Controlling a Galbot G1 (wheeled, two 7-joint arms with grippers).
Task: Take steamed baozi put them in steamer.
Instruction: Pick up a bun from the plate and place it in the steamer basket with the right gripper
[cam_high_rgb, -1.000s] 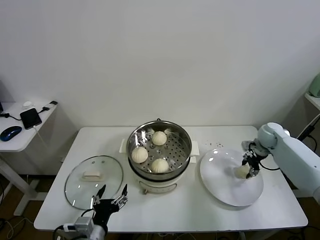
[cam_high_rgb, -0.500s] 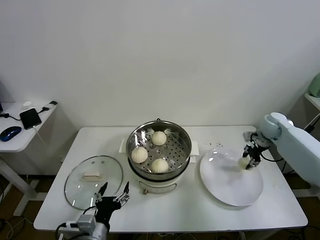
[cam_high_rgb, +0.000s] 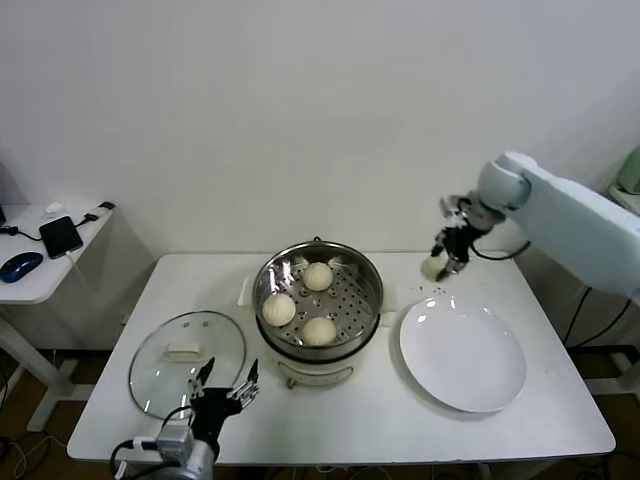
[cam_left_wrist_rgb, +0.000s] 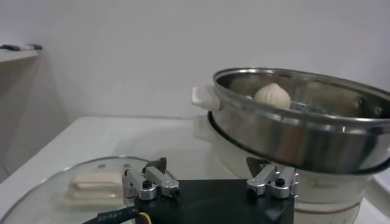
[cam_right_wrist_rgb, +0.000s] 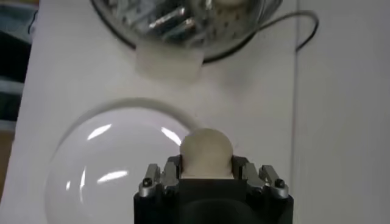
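With three pleated cream-white domed dough buns (cam_high_rgb: 318, 331) already resting on the perforated tray inside, stands uncovered at the middle of the white table (cam_high_rgb: 400, 400) as a round shiny stainless-steel steamer pot on a cream-white electric base (cam_high_rgb: 318, 300). Hangs in the air above the table's far edge, beyond the flat round white plate (cam_high_rgb: 463, 355) and to the right of the pot: the black right gripper (cam_high_rgb: 441, 263), fingers clamped on the fourth cream-white bun (cam_high_rgb: 434, 267). Shows plainly in the right wrist view: that bun (cam_right_wrist_rgb: 207, 152) pinched between the two black-tipped fingers (cam_right_wrist_rgb: 159, 181), with the bare plate (cam_right_wrist_rgb: 109, 164) and the pot's rim (cam_right_wrist_rgb: 183, 27) below and ahead. Waits low at the table's near edge, just beside the round glass lid with its cream handle (cam_high_rgb: 187, 361): the left gripper (cam_high_rgb: 224, 390), fingers spread wide and holding nothing, the lid (cam_left_wrist_rgb: 79, 182) and the pot's steel wall (cam_left_wrist_rgb: 298, 134) before it in the left wrist view. Reads as a task near its end: three of four buns placed, none left on the plate, the last one gripped and raised. Leaves, by that reckoning, only a carry over the rim to the open patch of tray on the right side, a lowering, and a release. Risks little beyond a squeezed bun sticking to a finger or landing on a neighbour.
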